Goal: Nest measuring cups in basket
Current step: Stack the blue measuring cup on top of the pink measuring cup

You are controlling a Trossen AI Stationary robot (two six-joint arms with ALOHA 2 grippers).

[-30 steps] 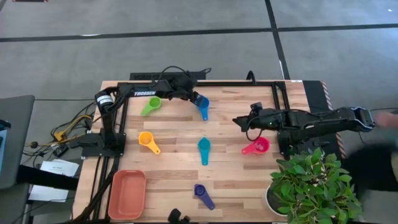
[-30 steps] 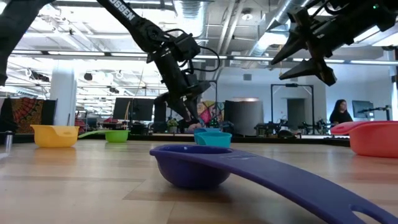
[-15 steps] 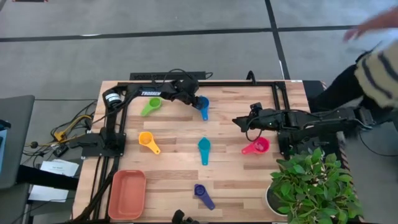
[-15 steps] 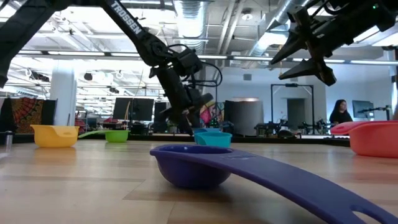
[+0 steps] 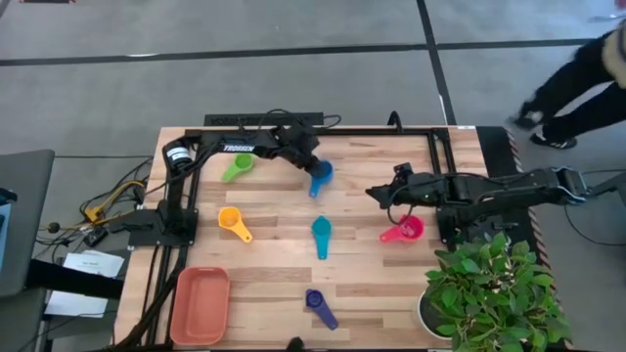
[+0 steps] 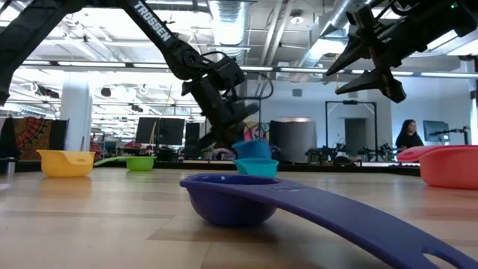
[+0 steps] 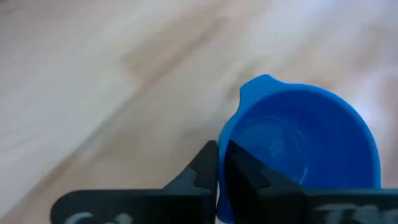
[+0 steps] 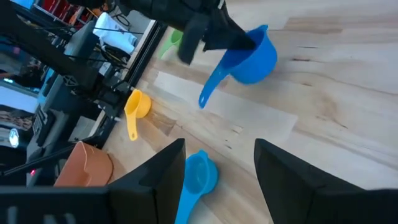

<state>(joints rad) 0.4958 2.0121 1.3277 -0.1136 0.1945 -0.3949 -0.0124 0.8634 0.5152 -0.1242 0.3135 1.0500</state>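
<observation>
The blue cup [image 5: 320, 174] is now held clear of the table [image 5: 372, 264] by the left gripper [image 5: 309, 159], whose fingers are closed on the cup's rim; half a second ago the cup was lower, at the tabletop. In the low view the blue cup [image 6: 252, 149] is seen raised above the teal cup [image 6: 256, 167], whereas earlier it was barely visible behind it. In the left wrist view the rim of the blue cup [image 7: 301, 149] is pinched between the two dark fingers [image 7: 202, 171], and in the right wrist view its handle [image 8: 211, 87] is seen hanging downward.

The right gripper [image 5: 375, 191] is held above the table just beside the pink cup [image 5: 405, 230], its fingers about half open, and its pose is unchanged. The green cup [image 5: 236, 167], the yellow-orange cup [image 5: 232, 222], the teal cup [image 5: 321, 235] and the dark purple-blue cup [image 5: 318, 305] are left where they were. The basket [image 5: 201, 305] is seen at the table's near left corner, with no cup in it. The person [image 5: 582, 83] beyond the table's right side has shifted farther away since the earlier frame.
</observation>
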